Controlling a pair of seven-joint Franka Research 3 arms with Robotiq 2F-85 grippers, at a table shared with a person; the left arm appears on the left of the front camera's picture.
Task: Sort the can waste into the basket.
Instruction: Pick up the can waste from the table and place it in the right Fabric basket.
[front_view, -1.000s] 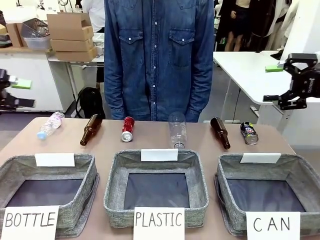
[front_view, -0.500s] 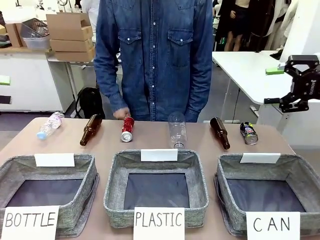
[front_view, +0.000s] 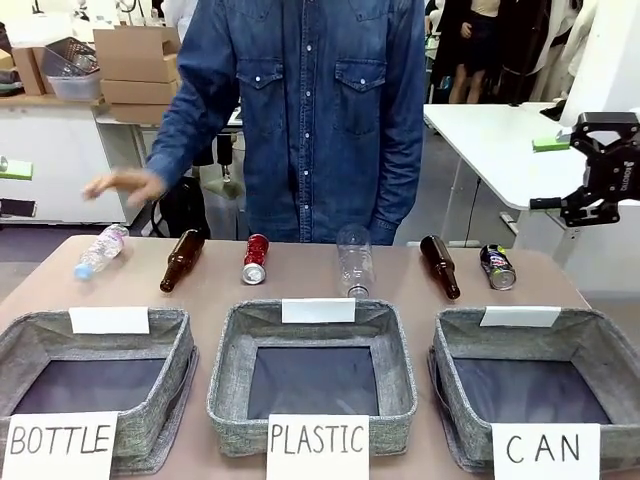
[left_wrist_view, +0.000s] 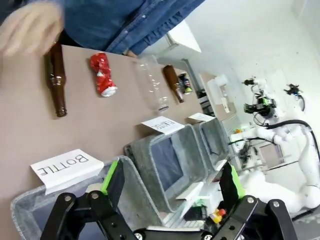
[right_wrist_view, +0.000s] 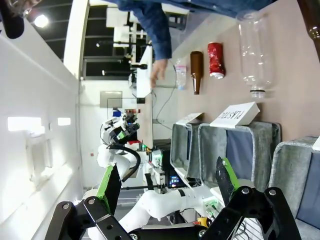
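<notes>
- On the far side of the table, past the three baskets, both cans lie on their sides in a row with the bottles.
- The red can (front_view: 255, 258) lies between a brown bottle (front_view: 182, 259) and a clear plastic bottle (front_view: 354, 260). Its long side runs from far to near, and a silver end points at the baskets.
- The dark can (front_view: 497, 266) lies just beside the other brown bottle (front_view: 440, 265), right behind the CAN basket (front_view: 610, 345). It also runs far to near, leaning a little to the right.
- The CAN basket has nothing in it, so I think the sorting has not started yet.
- The left gripper (left_wrist_view: 172, 177) and the right gripper (right_wrist_view: 166, 182) are both wide open and hold nothing. Both are up off the table.
- A person's hand (front_view: 125, 185) is in the air over the left end of the table.
- I think the right arm should go down to the dark can first, because it is nearest. The fingers should go on the can's two round sides, across its long side.
</notes>
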